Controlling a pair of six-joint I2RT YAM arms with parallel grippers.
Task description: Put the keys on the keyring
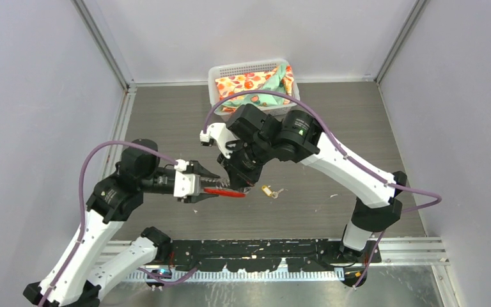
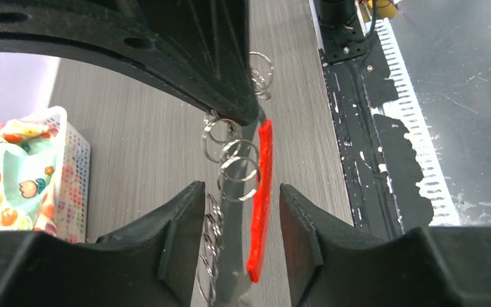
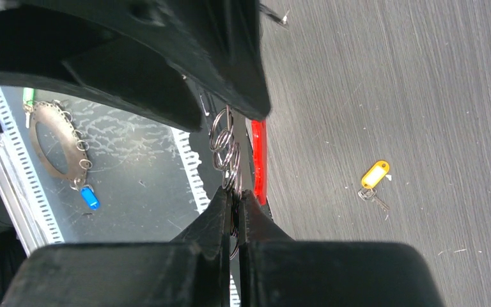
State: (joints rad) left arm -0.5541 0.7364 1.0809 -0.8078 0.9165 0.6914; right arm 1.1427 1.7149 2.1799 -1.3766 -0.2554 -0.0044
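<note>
Right now I see the keyring (image 2: 213, 230) up off the tabletop (image 1: 332, 128), between the two arms near the middle of the workspace. The right end effector (image 3: 234, 197) is clamped on it from above. In its wrist view the two black fingers are pressed almost together on the stack of silver loops. The red tag (image 2: 260, 204) hangs just beside them. The left end effector (image 1: 217, 187) comes in from the left with its fingers well apart. The loops and the red tag sit in the gap between them. I see no firm contact from either finger, though the loops run very close to one and I cannot tell whether they brush it. The right arm's black body fills the top of the left wrist view, so it crowds the space over the loops. The yellow key (image 3: 374, 174) lies flat on the tabletop just to the right of the end effectors. It has a small silver ring and a silver piece at one end, and nothing holds it. I cannot pick out the black-headed key. At the far edge stands a white basket (image 1: 246, 65) holding a patterned cloth (image 1: 249, 83), well apart from the work. Below the near edge, on the scratched metal shelf, lies a second metal ring (image 3: 35, 137) with a blue tag (image 3: 89, 197).
</note>
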